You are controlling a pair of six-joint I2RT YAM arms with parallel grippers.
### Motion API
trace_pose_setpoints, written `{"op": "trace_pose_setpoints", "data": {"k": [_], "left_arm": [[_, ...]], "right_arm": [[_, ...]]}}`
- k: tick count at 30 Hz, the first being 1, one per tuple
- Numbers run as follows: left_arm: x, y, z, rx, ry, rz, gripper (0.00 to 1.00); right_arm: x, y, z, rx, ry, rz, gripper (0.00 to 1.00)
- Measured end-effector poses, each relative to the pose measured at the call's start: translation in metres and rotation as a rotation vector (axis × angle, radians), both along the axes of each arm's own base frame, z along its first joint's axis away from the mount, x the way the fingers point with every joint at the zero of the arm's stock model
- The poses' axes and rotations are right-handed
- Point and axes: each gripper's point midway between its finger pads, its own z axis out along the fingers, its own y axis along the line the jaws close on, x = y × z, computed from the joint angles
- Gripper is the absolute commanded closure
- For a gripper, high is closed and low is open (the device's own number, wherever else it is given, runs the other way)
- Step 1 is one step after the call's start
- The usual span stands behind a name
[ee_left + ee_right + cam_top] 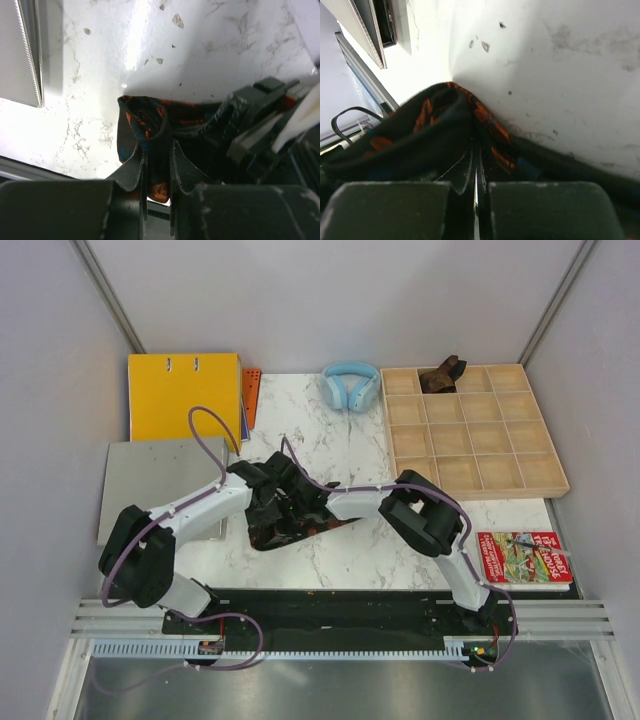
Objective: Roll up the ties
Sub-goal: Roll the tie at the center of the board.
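The black tie with orange-red blotches (290,528) lies bunched on the marble table between my two grippers. My left gripper (272,490) is shut on a fold of it; in the left wrist view the tie (145,120) curls up from between the fingers (131,167). My right gripper (300,502) is shut on the same tie; in the right wrist view the tie (440,125) rises in a ridge from the nearly closed fingers (462,172). A dark brown rolled tie (441,374) sits in a top compartment of the wooden tray (535,480).
Light-blue headphones (350,383) lie at the back. A yellow binder (185,395) and a grey board (160,485) are at the left. A book (525,558) lies at the front right. The grey board's edge shows in the left wrist view (30,55).
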Motion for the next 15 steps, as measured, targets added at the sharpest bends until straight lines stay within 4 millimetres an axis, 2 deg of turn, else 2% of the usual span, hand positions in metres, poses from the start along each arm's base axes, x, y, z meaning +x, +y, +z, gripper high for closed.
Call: {"op": "trace_pose_setpoints", "data": {"k": [4,9,15], "left_arm": [[0.007,0.002,-0.002,0.042,0.0,0.004,0.98],[0.006,0.006,-0.006,0.084,0.005,-0.004,0.98],[0.002,0.004,-0.006,0.094,-0.011,-0.042,0.98]], "right_arm": [[-0.006,-0.009,0.0,-0.003,0.006,0.004,1.0],[-0.015,-0.024,-0.002,-0.023,0.019,0.015,1.0],[-0.016,-0.042,-0.002,-0.049,0.021,0.015,0.94]]}}
